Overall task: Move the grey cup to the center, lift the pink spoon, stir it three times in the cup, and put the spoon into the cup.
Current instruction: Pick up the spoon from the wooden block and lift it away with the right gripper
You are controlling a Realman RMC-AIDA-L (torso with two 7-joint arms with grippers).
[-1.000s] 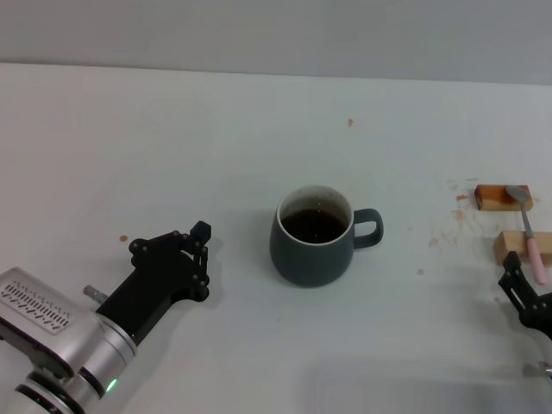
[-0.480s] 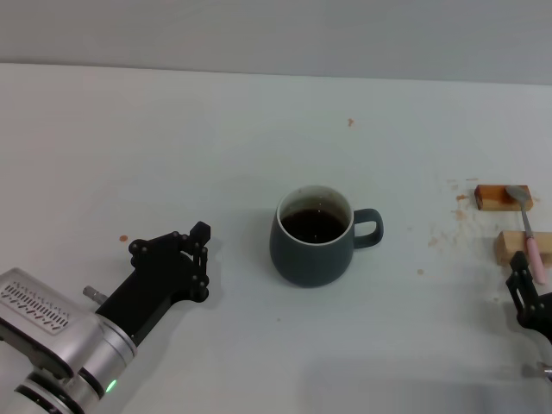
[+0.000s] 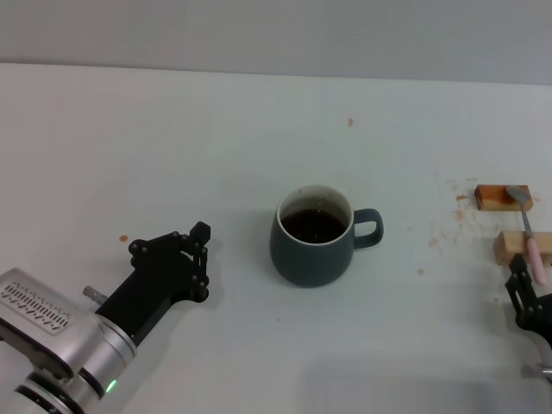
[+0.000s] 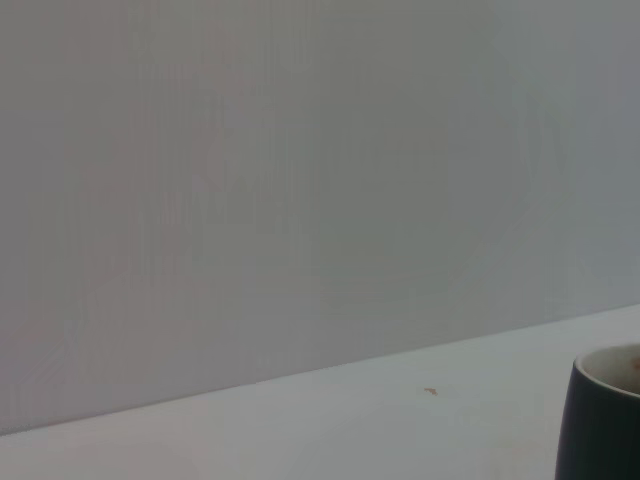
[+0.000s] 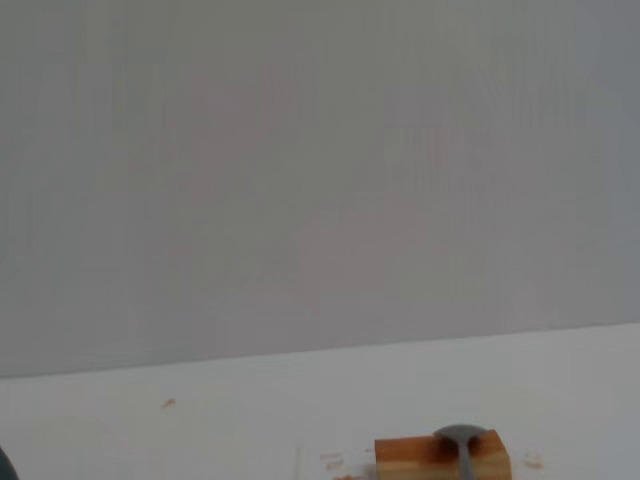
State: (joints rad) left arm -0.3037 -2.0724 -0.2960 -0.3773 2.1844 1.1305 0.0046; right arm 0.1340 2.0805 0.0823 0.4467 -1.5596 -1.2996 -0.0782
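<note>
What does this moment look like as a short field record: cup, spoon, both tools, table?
cup: grey cup upright near the table's center, dark liquid inside, handle toward the robot's right
spoon: pink spoon lying across two wooden blocks at the right edge, not gripped
right tool: right tool just near of the spoon's handle end
left tool: left tool left of the cup, apart from it, holding nothing
table: white table, small brown specks

White table (image 3: pixel 172 147), plain grey wall (image 3: pixel 276 30) behind
</note>
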